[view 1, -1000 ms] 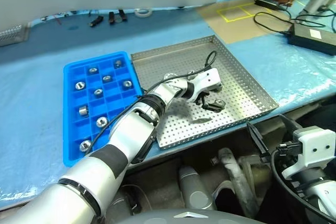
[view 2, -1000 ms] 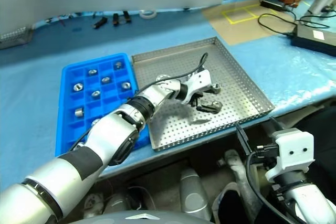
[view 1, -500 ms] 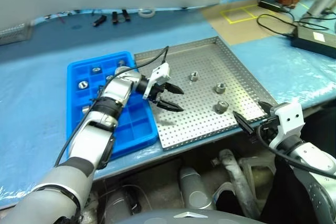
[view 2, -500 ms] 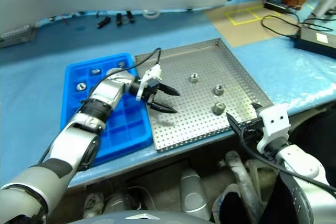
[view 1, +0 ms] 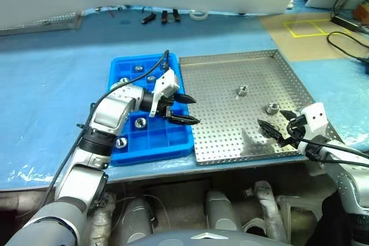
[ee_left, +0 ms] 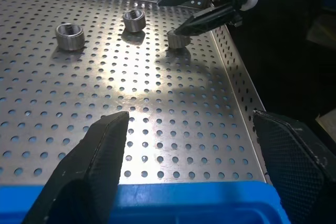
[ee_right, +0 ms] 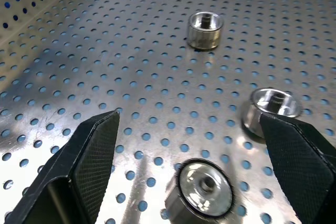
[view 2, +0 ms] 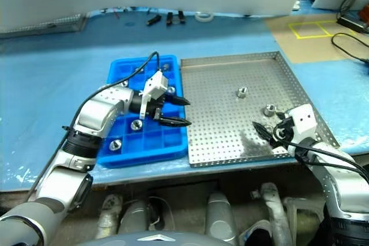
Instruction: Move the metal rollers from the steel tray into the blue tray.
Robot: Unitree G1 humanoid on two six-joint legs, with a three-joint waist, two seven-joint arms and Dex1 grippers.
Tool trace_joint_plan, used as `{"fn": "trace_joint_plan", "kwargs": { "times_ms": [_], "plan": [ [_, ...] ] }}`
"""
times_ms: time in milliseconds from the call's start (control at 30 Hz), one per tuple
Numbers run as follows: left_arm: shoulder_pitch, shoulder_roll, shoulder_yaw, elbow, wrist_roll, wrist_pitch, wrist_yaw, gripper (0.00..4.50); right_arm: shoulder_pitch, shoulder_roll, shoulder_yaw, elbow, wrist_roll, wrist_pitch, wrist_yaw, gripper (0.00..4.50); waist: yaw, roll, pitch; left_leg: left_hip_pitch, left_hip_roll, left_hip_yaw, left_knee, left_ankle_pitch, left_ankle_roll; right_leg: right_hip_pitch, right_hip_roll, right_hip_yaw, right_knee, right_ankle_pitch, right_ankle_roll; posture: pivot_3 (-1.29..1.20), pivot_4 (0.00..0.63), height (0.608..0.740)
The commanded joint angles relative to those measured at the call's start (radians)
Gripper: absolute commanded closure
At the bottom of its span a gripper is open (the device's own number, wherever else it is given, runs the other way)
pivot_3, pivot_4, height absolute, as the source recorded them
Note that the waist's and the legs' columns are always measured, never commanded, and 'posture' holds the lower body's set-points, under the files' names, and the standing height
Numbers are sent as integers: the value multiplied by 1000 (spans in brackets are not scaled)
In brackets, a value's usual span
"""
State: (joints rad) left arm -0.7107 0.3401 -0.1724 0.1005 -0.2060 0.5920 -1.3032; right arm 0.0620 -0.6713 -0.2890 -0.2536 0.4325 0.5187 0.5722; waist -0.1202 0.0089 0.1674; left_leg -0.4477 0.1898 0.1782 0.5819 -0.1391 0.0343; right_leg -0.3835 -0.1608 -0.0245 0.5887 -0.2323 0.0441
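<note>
The steel tray (view 1: 225, 125) holds three metal rollers: one mid-tray (view 1: 243, 90), one further right (view 1: 271, 108), and one (ee_right: 205, 190) just in front of my right gripper. The right gripper (view 1: 275, 128) hovers over the steel tray's near right corner, open and empty. To the left, the blue tray (view 1: 150, 152) has several rollers (view 1: 140, 122) in its compartments. My left gripper (view 1: 187, 110) hangs over the blue tray's right edge, pointing toward the steel tray. It is open with nothing between its fingers (ee_left: 89, 166).
The trays lie side by side on a blue-covered table (view 1: 52, 84) near its front edge. Small dark tools (view 1: 158, 17) and a tape ring (view 1: 200, 14) lie at the back. A yellow-taped square (view 1: 305, 27) and cables (view 1: 349, 18) sit far right.
The camera turned, shifting the whole picture. My left gripper swept left, empty, from the rollers in the steel tray to the blue tray's edge. My right gripper came forward over the steel tray's corner.
</note>
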Motion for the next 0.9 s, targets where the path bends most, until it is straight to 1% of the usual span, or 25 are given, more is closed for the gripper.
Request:
{"fn": "trace_joint_plan", "kwargs": {
  "times_ms": [33, 167, 267, 433, 567, 733, 833, 900],
  "plan": [
    [6, 10, -9, -56, -39, 11, 29, 550, -11, -22, -17, 38, -19, -2, 12, 0, 21, 0, 0, 0, 0, 1, 0, 0, 0, 0, 0, 1, 0, 0, 0, -355, 150, 740],
    [8, 17, -20, -58, -50, 8, 53, 550, 9, -30, -15, 73, -48, -10, 26, 0, 62, 1, 0, 1, 1, 4, -1, 0, -1, -1, 0, 2, 0, 0, 0, -354, 150, 740],
    [8, 24, -27, -53, -57, 2, 64, 550, 33, -31, -30, 85, -57, 0, 26, 0, 83, 1, 0, 3, 1, 11, -3, 1, -1, -1, 0, 3, 0, 0, 0, -359, 150, 740],
    [8, 31, -45, -41, -57, -15, 81, 550, 101, -40, -79, 65, -37, 41, 43, 0, 93, 1, -1, 5, 1, 17, -4, 0, -1, -2, 0, 8, 0, 0, 0, -368, 150, 740],
    [4, 31, -52, -30, -60, -23, 88, 550, 153, -55, -145, 53, -9, 88, 54, 0, 111, 1, -1, 7, 1, 20, -7, -1, -4, -3, 0, 11, 0, 0, 0, -368, 150, 740],
    [-5, 23, -61, -9, -58, -44, 96, 550, 172, -58, -161, 46, -11, 97, 60, 0, 108, 1, -1, 8, 1, 22, -7, -1, -4, -4, 0, 13, -1, 0, 0, -382, 150, 740],
    [-17, 17, -64, 11, -56, -58, 103, 513, 162, -49, -142, 37, -18, 92, 56, 633, 108, 1, -1, 8, 2, 23, -7, -1, -4, -4, 1, 13, 0, 0, 0, -384, 150, 740],
    [-23, 16, -64, 20, -55, -66, 105, 513, 156, -44, -132, 35, -22, 89, 54, 1260, 108, 1, -1, 8, 2, 23, -7, -1, -4, -4, 1, 14, 0, 0, 0, -383, 150, 740]
  ]
}}
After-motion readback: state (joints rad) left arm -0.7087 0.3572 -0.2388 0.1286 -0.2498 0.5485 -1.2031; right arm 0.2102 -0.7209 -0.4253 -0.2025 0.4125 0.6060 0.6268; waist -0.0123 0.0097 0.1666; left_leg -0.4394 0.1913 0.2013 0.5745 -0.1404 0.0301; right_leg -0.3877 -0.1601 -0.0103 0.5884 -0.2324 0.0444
